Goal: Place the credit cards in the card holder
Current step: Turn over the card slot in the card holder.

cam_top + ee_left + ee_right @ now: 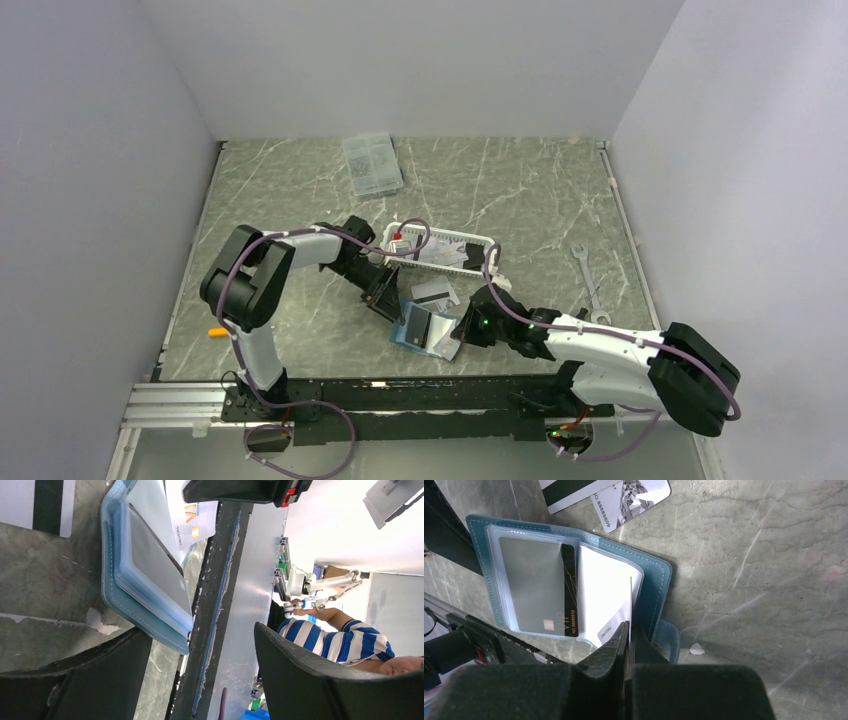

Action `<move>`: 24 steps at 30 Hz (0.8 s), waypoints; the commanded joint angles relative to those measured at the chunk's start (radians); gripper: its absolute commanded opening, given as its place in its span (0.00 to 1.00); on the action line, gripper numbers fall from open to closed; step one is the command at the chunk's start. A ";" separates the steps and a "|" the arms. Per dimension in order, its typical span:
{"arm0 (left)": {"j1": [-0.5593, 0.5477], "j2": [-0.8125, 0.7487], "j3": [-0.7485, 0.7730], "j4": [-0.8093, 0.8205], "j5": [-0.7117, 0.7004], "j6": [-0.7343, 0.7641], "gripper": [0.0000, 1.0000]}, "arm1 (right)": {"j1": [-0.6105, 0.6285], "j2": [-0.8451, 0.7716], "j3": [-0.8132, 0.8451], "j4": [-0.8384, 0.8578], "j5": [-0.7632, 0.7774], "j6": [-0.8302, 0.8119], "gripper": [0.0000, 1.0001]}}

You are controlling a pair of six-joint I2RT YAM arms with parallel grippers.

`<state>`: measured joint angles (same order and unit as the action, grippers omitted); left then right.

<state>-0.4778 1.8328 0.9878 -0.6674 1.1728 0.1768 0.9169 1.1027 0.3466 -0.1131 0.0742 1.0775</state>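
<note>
The right hand (626, 640) pinched a white credit card (614, 600) edge-on against the open card holder (659, 580), seemingly to slot it in. The left hand (202, 632) gaped empty beside the holder, probably ready to steady it.

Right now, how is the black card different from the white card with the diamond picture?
The black card sits inside the card holder, mostly covered by a frosted clear pocket; the diamond card lies on the table outside it. The black card has gold lettering; the diamond card is white with dark print. Both are thin, numbered cards.
</note>
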 commanded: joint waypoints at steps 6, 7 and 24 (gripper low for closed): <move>0.007 0.011 0.021 0.014 0.104 0.073 0.74 | 0.003 0.015 -0.036 -0.206 0.087 -0.041 0.00; 0.006 0.019 0.024 0.016 0.110 0.076 0.73 | 0.002 0.013 -0.037 -0.207 0.087 -0.037 0.00; -0.018 0.051 0.022 0.158 0.035 -0.004 0.34 | 0.002 -0.003 -0.042 -0.188 0.076 -0.033 0.00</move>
<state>-0.4824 1.8816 0.9905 -0.5735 1.2076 0.1886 0.9173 1.0851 0.3466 -0.1307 0.0822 1.0786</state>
